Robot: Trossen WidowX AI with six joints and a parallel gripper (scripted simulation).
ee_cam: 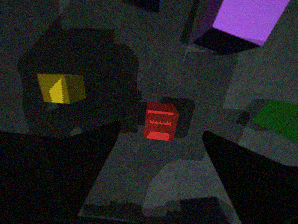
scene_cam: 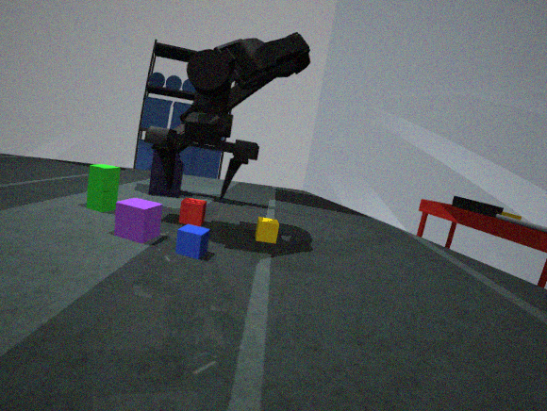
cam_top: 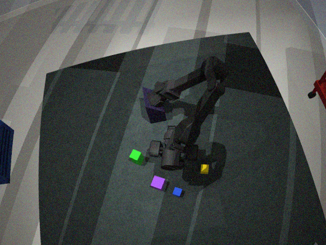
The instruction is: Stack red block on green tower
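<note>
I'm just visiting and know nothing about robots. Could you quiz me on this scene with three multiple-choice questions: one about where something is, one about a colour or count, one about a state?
1. Where is the red block?
A. on the green tower
B. on the floor below the gripper
C. on the red table

2. What colour is the block beside the purple block, nearest the exterior camera?
A. blue
B. white
C. orange

3. How is the gripper?
A. shut on the red block
B. shut on the yellow block
C. open, holding nothing

Answers:
1 B, the wrist view shows it on the floor between the fingers.
2 A, the blue block stands there.
3 C, the fingers are spread wide apart above the block.
</note>
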